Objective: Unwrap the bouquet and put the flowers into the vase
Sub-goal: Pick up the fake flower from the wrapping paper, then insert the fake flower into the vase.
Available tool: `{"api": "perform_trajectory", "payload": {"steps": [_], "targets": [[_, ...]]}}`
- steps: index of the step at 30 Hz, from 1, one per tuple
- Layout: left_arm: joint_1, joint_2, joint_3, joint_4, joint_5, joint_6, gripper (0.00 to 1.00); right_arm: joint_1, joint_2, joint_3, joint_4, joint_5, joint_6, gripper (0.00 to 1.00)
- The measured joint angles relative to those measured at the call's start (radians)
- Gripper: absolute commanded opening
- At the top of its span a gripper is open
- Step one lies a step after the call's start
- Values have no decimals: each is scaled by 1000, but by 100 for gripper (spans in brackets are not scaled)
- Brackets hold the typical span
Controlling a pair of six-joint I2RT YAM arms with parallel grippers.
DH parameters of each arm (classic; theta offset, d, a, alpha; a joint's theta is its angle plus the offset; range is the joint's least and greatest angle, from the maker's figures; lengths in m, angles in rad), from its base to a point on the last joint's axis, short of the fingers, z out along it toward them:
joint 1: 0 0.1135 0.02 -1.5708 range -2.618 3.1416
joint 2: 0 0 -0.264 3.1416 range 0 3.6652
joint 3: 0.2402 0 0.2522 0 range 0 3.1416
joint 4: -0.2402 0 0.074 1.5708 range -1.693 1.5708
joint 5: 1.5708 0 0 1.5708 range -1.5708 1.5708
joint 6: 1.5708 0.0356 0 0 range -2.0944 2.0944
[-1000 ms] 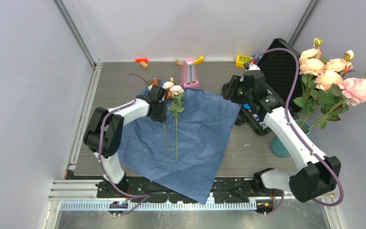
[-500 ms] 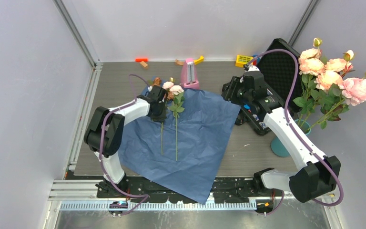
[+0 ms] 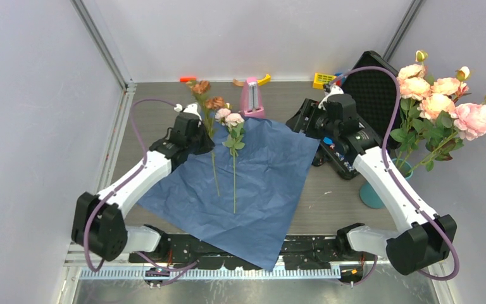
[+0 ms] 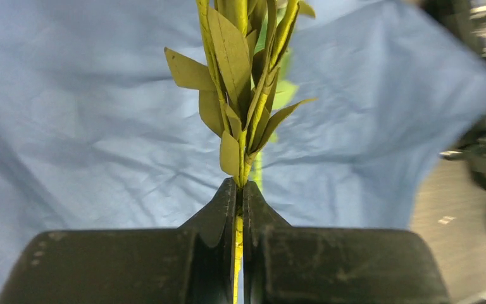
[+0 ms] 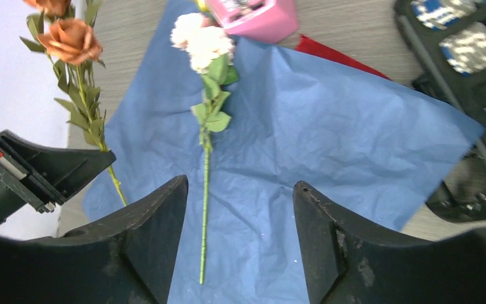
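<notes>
One leafy stem [image 4: 240, 126], creased paper [image 4: 101, 126]

white links [image 3: 136, 182], black joints [image 3: 98, 221], purple cables [image 3: 370, 67]; left claw [image 4: 240, 190] matte black.

The blue sheet [image 3: 253, 171] is thin matt paper, softly creased all over. The table [image 3: 285, 95] shows a grey, wood-grain finish. The stem [image 4: 247, 166] and its leaves [image 4: 231, 50] look matt and stiff, perhaps coated cloth, though blur hides any weave. The right gripper's [image 5: 239, 185] fingers [image 5: 145, 240] are matt black plastic, faintly scuffed. The pink metronome [image 3: 252, 98] is smooth, slightly glossy plastic.
</notes>
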Motion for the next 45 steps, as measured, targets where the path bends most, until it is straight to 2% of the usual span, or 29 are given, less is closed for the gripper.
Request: {"api": "perform_trajectory", "payload": {"steps": [4,10,14,20,29,45], "targets": [[0,-120,-47,101,113,-42,0,0,-14,-20,77,-124,28,78],[-4,-266,-155,311,328,-143,0,19,-14,-56,269,-351,137,80],[-15,-288,-167,451,456,-211,0,62,-2,-82,437,-466,248,79],[-53,-288,-186,666,593,-313,0,145,54,-82,630,-549,371,71],[-111,-272,-191,823,661,-375,0,214,92,-81,726,-586,441,60],[-119,-270,-192,839,668,-392,0,224,95,-79,764,-601,468,35]]}}
